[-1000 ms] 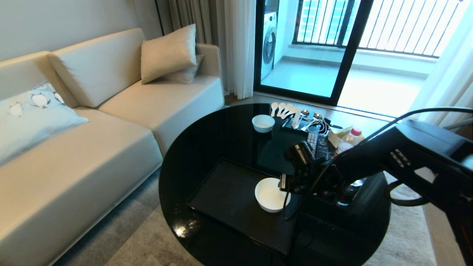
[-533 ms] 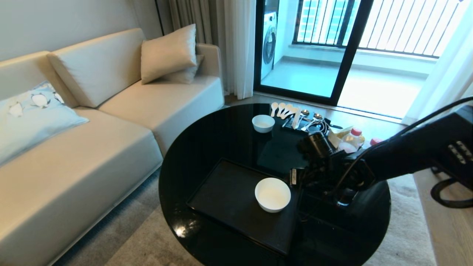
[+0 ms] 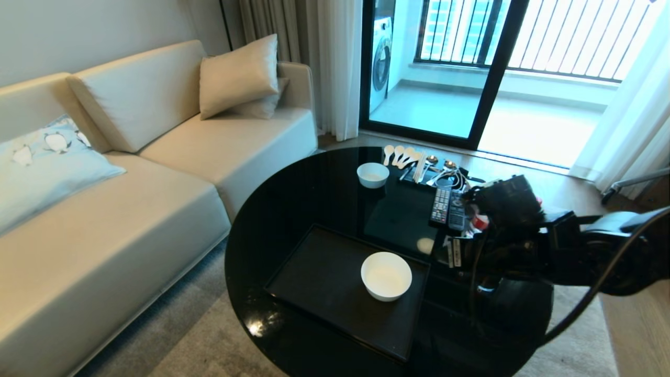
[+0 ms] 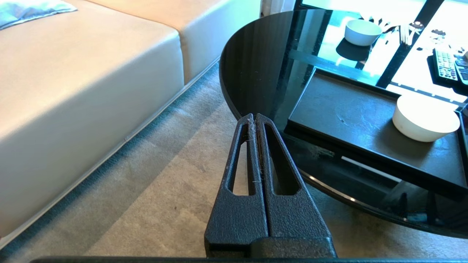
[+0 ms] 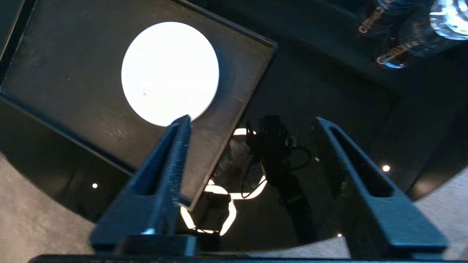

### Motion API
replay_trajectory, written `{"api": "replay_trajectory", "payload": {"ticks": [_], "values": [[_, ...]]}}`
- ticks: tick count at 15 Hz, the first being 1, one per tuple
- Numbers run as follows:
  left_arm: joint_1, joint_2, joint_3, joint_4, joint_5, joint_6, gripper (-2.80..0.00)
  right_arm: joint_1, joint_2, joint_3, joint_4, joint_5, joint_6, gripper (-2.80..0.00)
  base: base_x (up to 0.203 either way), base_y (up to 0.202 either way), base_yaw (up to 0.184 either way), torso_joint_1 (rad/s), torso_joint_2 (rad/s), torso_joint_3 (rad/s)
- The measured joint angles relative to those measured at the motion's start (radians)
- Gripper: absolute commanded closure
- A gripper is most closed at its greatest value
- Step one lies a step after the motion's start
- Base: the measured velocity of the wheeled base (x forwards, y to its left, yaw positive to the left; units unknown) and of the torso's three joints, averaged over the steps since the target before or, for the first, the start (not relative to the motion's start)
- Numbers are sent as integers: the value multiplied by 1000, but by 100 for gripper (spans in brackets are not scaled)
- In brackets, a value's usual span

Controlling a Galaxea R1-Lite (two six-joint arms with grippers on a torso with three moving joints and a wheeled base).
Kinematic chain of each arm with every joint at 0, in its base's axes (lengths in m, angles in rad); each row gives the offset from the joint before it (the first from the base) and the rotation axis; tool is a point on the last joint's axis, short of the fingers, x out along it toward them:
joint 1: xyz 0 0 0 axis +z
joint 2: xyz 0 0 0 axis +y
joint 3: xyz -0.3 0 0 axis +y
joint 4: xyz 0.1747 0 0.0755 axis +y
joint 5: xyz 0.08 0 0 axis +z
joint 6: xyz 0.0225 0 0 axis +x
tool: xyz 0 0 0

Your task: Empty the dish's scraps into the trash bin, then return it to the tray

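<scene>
Head view: dish [image 3: 386,275] sits upright on tray [image 3: 335,293], apparently empty; no bin in view. Right gripper [image 5: 252,122] hangs above the table [image 3: 293,199] just beside the tray, jaws apart, holding nothing. Left gripper [image 4: 255,118] parked off the table, jaws together. Judged: return step looks done; next only clear the arm. No legible writing.
</scene>
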Motion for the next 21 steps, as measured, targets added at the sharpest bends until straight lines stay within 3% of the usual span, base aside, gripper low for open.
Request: {"api": "replay_trajectory", "payload": {"ticks": [4, 9, 15, 21], "values": [[0, 0, 0, 0, 0, -1, 0, -12, -162, 144, -23, -17, -57, 0, 0, 0, 0, 0, 0, 0], [0, 0, 0, 0, 0, 0, 0, -15, -315, 277, -42, -91, -62, 0, 0, 0, 0, 0, 0, 0], [0, 0, 0, 0, 0, 0, 0, -23, -449, 469, -241, -183, -67, 0, 0, 0, 0, 0, 0, 0], [0, 0, 0, 0, 0, 0, 0, -252, -583, 709, -495, -190, -254, 0, 0, 0, 0, 0, 0, 0]]}}
